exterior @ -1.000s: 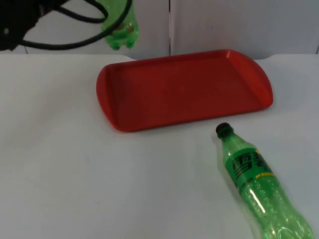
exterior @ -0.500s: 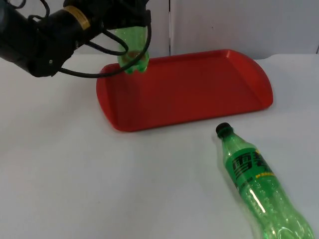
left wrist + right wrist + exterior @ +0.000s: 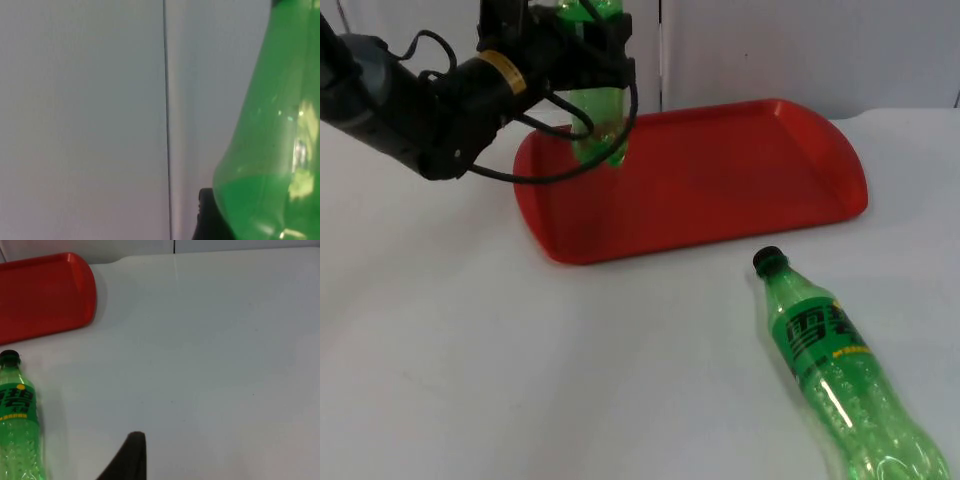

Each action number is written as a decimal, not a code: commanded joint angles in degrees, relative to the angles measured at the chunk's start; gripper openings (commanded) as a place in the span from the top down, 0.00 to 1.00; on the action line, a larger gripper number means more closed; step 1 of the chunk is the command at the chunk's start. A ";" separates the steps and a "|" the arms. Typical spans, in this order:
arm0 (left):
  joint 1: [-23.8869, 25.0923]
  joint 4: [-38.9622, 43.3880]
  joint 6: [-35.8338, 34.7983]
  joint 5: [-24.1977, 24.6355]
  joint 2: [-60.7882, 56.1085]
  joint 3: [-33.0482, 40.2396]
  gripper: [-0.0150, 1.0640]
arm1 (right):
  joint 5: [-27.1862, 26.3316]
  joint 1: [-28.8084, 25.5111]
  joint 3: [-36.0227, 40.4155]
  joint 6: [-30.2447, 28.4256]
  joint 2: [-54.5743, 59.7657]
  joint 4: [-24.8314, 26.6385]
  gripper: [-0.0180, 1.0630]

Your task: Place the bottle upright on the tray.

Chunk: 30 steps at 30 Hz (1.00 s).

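Looking down from the top view, I see the left gripper (image 3: 588,40) closed around a green bottle (image 3: 599,118), holding it roughly upright with its base over the far-left corner of the red tray (image 3: 720,185). I cannot tell whether the base touches the tray floor or hangs just above it. The left arm (image 3: 415,95) reaches in over the white table (image 3: 450,340) on the tray's left side. A second green bottle (image 3: 830,365) with a black cap lies on its side on the table just in front of the tray's near-right edge, its cap end pointing toward the tray, apart from it.

From the left wrist view, I see the held bottle's (image 3: 270,145) green body close up against the grey partition wall (image 3: 80,110), with a black fingertip (image 3: 207,215) pressed at its side.

From the right wrist view, I see the right arm waiting over bare table to the right of the tray (image 3: 42,295), a rounded corner of which shows. The lying bottle (image 3: 17,430) rests just in front of that corner. One black fingertip (image 3: 131,457) of the right gripper shows; I cannot tell how far that pincer is open.
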 commanded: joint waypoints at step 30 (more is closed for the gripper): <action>0.17 2.56 0.03 -1.58 5.90 -0.94 0.95 | 0.02 -0.32 0.13 -0.29 -0.25 0.13 0.01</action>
